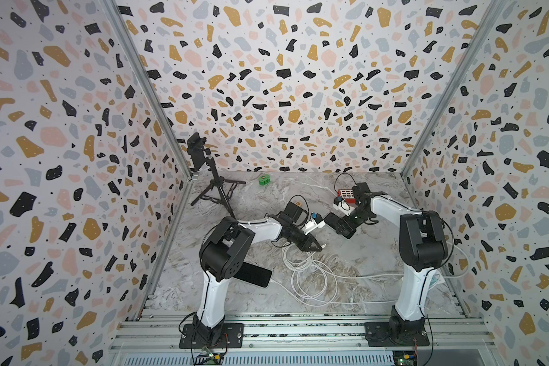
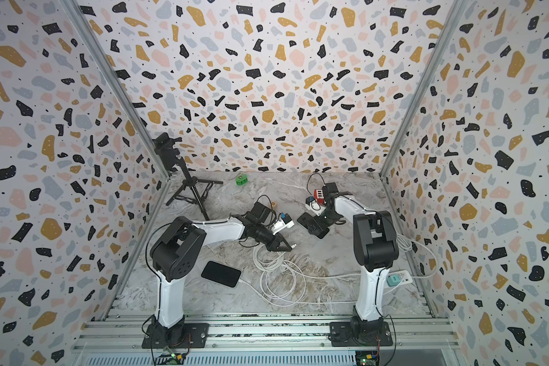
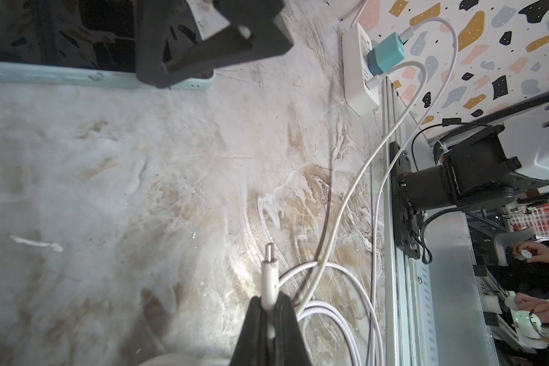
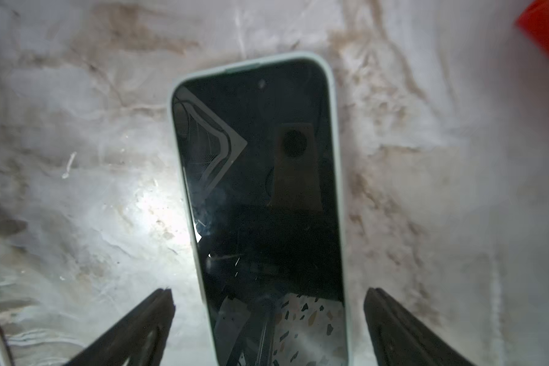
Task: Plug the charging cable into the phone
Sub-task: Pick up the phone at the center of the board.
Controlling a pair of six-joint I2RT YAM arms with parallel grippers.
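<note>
The left gripper [image 3: 268, 305] is clamped on the white boot of the plug [image 3: 268, 267]. The metal tip is left bare ahead of the fingertips, presumably so it can enter a port without the fingers fouling the case. Plug and gripper hang low over the middle of the counter [image 1: 362, 269]. The cable [image 3: 317, 263] trails off in loose loops toward the near edge, and white leads run on to a strip [image 3: 358, 92] and teal charger [image 3: 385, 52] by the right edge, so there looks to be slack to spare. The phone [image 4: 257, 190] lies flat, screen up, in a pale green case, just beyond the plug toward the far edge. The right gripper [image 4: 270, 301] stands over it with its jaws wide apart, one outside each long side and clear of both, likely set to pinch and steady it against the push. Plug and phone are apart, and the phone's port end is hidden under that gripper, so lining up is not yet done. The counter is marble-patterned and looks smooth, so an unheld phone may slide. A second phone [image 2: 221, 274] lies near the left edge with a white lead at its end. A tripod [image 1: 217, 193] stands in the far left corner, and terrazzo-print walls [image 1: 282, 79] close three sides.
</note>
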